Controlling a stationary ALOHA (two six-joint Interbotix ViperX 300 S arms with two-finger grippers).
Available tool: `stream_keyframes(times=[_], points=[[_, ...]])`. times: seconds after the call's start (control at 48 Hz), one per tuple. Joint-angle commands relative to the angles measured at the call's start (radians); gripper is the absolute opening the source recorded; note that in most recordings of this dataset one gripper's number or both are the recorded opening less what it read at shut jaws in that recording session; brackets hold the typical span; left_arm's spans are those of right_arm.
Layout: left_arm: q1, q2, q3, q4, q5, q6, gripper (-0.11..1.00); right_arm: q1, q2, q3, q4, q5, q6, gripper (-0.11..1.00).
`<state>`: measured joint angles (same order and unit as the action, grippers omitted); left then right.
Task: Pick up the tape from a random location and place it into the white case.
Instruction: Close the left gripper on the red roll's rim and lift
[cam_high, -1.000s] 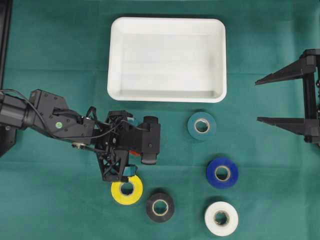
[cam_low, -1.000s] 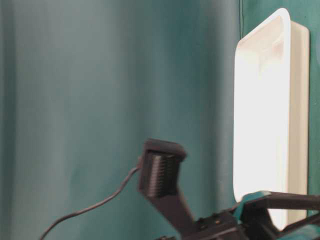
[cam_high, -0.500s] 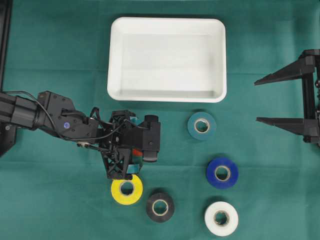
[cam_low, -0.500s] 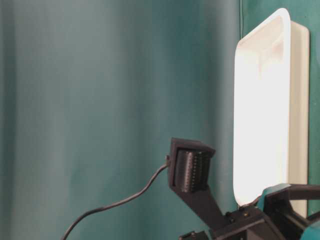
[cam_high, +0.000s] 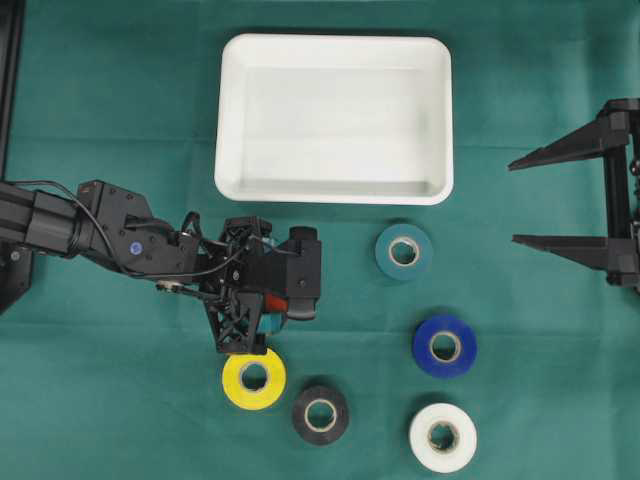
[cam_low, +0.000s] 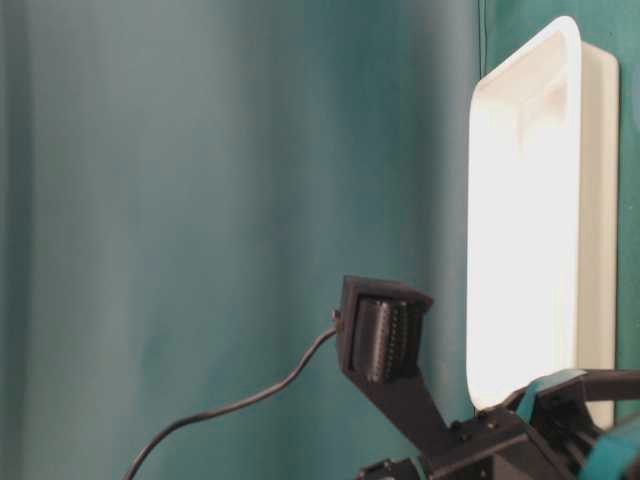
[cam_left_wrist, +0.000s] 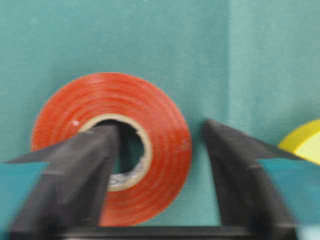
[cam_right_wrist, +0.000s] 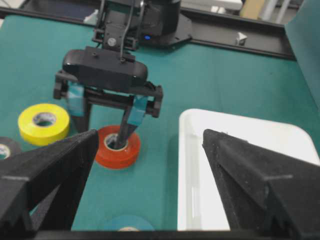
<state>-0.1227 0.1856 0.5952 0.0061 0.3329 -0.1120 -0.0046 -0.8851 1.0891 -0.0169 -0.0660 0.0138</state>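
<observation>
The left gripper (cam_left_wrist: 160, 150) straddles one wall of the red tape (cam_left_wrist: 112, 147): one finger in the core, the other just outside, not yet touching. The tape lies flat on the green cloth (cam_high: 120, 120), near the white case (cam_high: 335, 190). Best to close squarely before lifting. The right gripper (cam_high: 520, 200) stands wide, empty.

green cloth (cam_high: 120, 120), black cable (cam_low: 230, 405)

From this side camera I see mostly green cloth (cam_low: 230, 200). The white case (cam_low: 598, 200) runs along the right edge, its rim catching bright light. Low in frame sits a black camera block (cam_low: 383, 325) on an arm, with a cable (cam_low: 230, 408) trailing left.
</observation>
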Motion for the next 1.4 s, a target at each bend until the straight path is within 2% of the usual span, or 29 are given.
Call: stream_keyframes(times=[0.0,0.063,0.104,0.396,0.771,1.146,1.376], points=[[-0.003,-0.02,-0.003,-0.003,0.021,0.002,0.44,-0.002,0.005,-0.021,-0.002,-0.006,0.0,0.9],[-0.003,-0.023,-0.003,-0.003,0.035,0.002,0.28,0.0,0.005,-0.021,0.0,-0.005,0.0,0.9],[-0.003,-0.023,-0.005,-0.003,0.04,0.003,0.24,-0.002,0.005,-0.021,-0.002,-0.005,0.0,0.9],[-0.006,-0.035,-0.011,-0.003,0.051,0.002,0.24,0.0,0.009,-0.021,-0.002,-0.003,0.0,0.9],[-0.011,-0.161,-0.044,-0.002,0.186,-0.002,0.24,0.0,0.009,-0.021,-0.002,-0.003,0.0,0.9],[-0.012,-0.311,-0.12,-0.003,0.298,0.0,0.24,0.0,0.009,-0.025,-0.002,-0.003,0.0,0.9],[-0.012,-0.39,-0.201,0.005,0.407,0.0,0.24,0.0,0.009,-0.026,-0.002,0.0,0.0,0.9]])
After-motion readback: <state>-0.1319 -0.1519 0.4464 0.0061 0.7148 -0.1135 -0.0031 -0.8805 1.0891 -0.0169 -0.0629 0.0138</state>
